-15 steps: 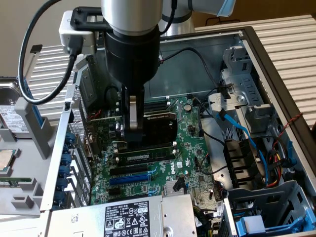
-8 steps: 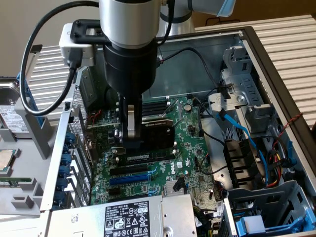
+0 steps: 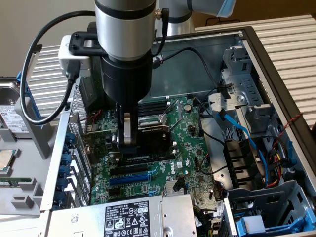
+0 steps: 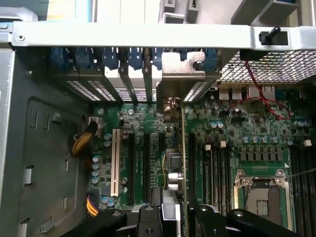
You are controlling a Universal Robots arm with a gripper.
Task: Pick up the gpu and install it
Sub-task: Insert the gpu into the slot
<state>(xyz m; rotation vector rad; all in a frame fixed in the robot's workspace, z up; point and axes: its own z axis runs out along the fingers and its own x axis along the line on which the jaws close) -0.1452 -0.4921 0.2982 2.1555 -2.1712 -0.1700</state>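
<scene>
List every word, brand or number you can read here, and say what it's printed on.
"DELL": seems to head the white label on the power supply; the label also reads "CE" and "112112-11"; its finer print is too small to read.
Print on the motherboard: "DELL"; the rest is too small to read.
Label on the drive at the exterior view's left: blurred.
gpu: nothing legible.

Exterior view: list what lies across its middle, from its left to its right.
Blue slot latches → gripper → CPU socket → black ribbed housing → case's right rim.
</scene>
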